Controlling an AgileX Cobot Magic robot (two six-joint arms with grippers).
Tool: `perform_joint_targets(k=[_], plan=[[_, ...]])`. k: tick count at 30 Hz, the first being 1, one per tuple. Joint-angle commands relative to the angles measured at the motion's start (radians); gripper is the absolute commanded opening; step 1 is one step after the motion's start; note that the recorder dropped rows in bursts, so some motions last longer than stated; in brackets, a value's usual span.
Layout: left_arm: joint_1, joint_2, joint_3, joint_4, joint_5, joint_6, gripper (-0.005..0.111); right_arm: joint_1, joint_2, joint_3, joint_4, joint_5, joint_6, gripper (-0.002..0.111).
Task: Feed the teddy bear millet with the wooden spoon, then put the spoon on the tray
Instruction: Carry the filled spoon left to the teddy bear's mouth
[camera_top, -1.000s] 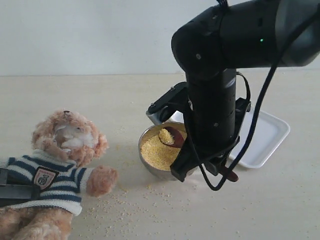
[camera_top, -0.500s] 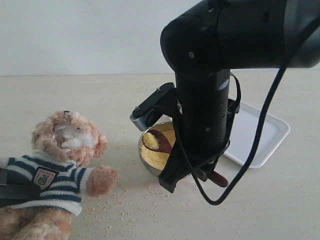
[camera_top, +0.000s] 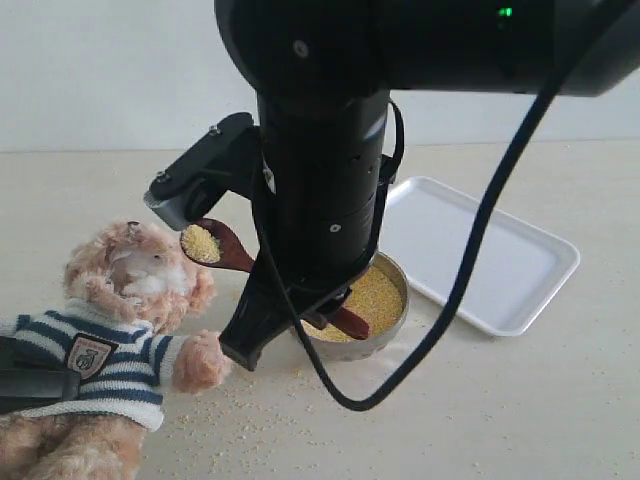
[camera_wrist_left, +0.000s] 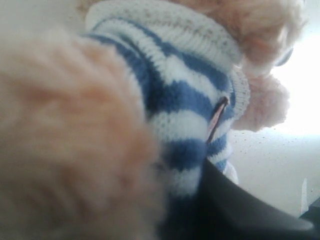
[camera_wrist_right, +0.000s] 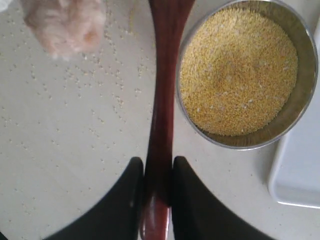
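Observation:
The teddy bear (camera_top: 135, 285) lies at the left in its striped shirt (camera_wrist_left: 190, 95). My right gripper (camera_wrist_right: 158, 162) is shut on the handle of the wooden spoon (camera_wrist_right: 162, 100). Its oval bowl (camera_top: 205, 243) carries a heap of millet and hovers just beside the bear's head, above the muzzle. The steel bowl (camera_top: 398, 312) of millet (camera_wrist_right: 237, 70) stands under the right arm, with the white tray (camera_top: 520, 262) behind it to the right. My left gripper (camera_top: 30, 385) is shut on the bear's body; one black finger (camera_wrist_left: 240, 210) presses on the shirt, and fur hides the other.
Loose grains (camera_top: 300, 405) are scattered on the table in front of the bear and the bowl. The bear's paw (camera_wrist_right: 65, 22) lies next to the spoon handle. The bulky right arm (camera_top: 320, 150) fills the middle of the exterior view.
The right arm has swung left and lifted the loaded spoon out of the steel bowl to the bear's head. The bear and the left gripper have not moved.

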Motion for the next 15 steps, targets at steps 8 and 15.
perform_joint_targets(k=[8, 15], plan=[[0.002, -0.009, 0.004, -0.014, 0.008, -0.001, 0.005, 0.093, 0.024, -0.062, -0.033, 0.003, -0.029, 0.0], [0.002, -0.009, 0.004, -0.014, 0.008, -0.001, 0.005, 0.129, 0.089, -0.14, -0.095, 0.003, -0.029, 0.0]])
